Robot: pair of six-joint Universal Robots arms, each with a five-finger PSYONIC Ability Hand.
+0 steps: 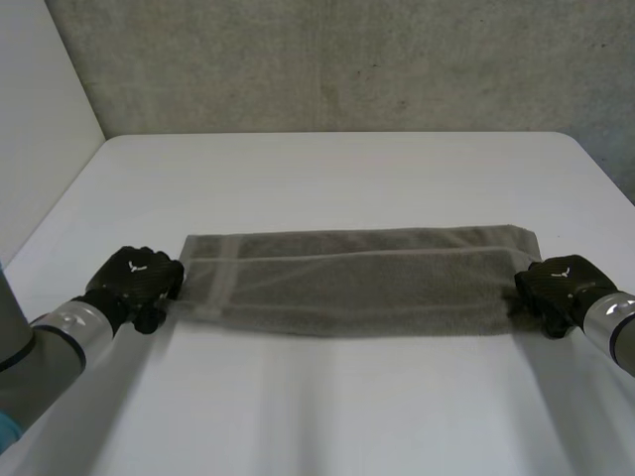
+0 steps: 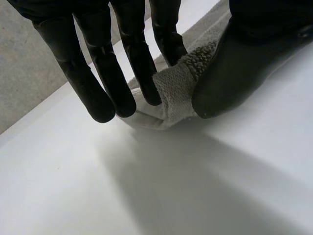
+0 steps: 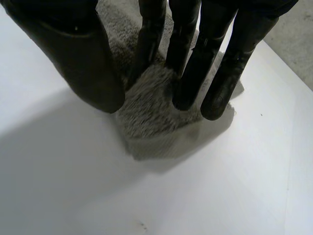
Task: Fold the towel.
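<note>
Head view, entry one: towel (image 1: pixel 347 283), grey, lying flat on the white table (image 1: pixel 327 178), nearer the near edge than the far edge. Its long axis runs parallel to the near edge, and its short ends point toward the table's left and right edges. An upper layer lies over a lower one, which shows as a narrow band along the far side. A woven hem band crosses the cloth near the left end. Both short ends are partly hidden under the hands, so their exact outline cannot be made out.

Entry two: left robot hand (image 1: pixel 134 278), at the towel's left end, on its near corner. In the left wrist view the thumb and fingers (image 2: pixel 142 63) are clamped on a bunched piece of hem.

Entry three: right robot hand (image 1: pixel 564 283), at the towel's right end. In the right wrist view the thumb stands on one side and the fingers (image 3: pixel 195 63) on the other, pinching the pile that rises between them. The corner's tip lies on the table just past the fingertips.

Markings: a small white mark sits on the back of each hand, too small to read.

Cut off: both arms, a little way behind the wrists.
</note>
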